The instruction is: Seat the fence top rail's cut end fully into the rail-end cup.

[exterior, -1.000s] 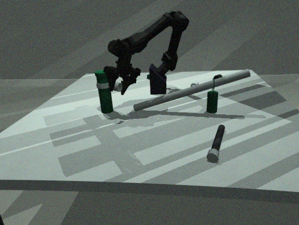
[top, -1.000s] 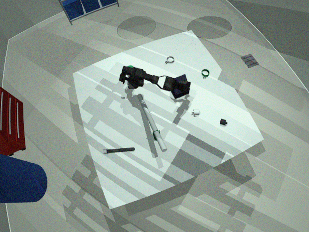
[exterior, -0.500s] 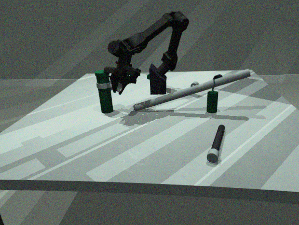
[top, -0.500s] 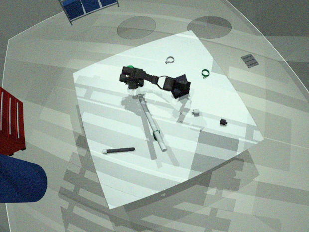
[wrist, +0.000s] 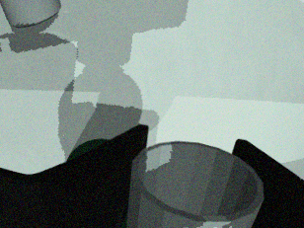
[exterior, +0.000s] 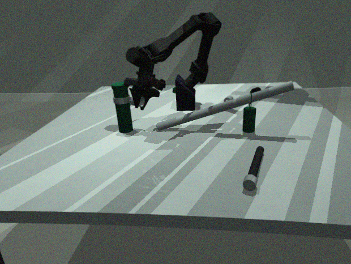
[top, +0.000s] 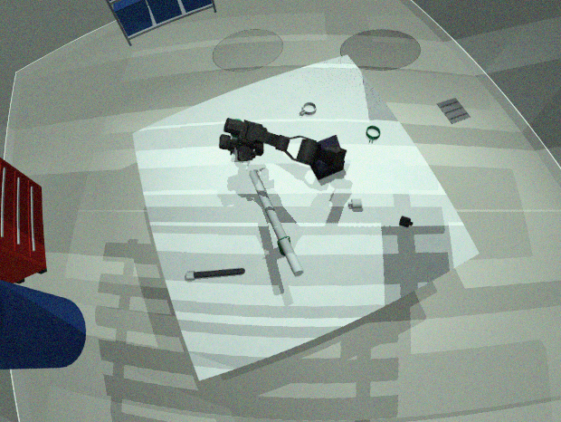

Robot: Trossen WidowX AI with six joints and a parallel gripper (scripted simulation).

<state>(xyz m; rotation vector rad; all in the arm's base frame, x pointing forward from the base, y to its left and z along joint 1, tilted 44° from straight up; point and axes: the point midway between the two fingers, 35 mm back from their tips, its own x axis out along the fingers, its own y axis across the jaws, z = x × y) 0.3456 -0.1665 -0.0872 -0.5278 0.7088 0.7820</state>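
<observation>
My gripper (exterior: 139,106) (wrist: 190,141) is shut on the grey rail-end cup (wrist: 197,189) (exterior: 142,101), beside the green big post (exterior: 124,117) (wrist: 91,146). The cup's open mouth shows between the fingers in the wrist view. The grey brace band (exterior: 121,100) circles the post a little below its cap (exterior: 117,84). The long grey rail (top: 274,217) (exterior: 221,107) (wrist: 35,11) slopes through the thin green loop (exterior: 251,99) (top: 281,252) on the short post (exterior: 249,120). Its low end is near the table, apart from the cup; its other end is raised. The cup's join to the band is unclear.
A black bar (top: 220,273) (exterior: 256,160) with a grey end lies in front of the short post. A grey clamp ring (top: 315,109), a green ring (top: 372,139), a grey fitting (top: 356,205) and a black fitting (top: 405,221) lie around the arm's base.
</observation>
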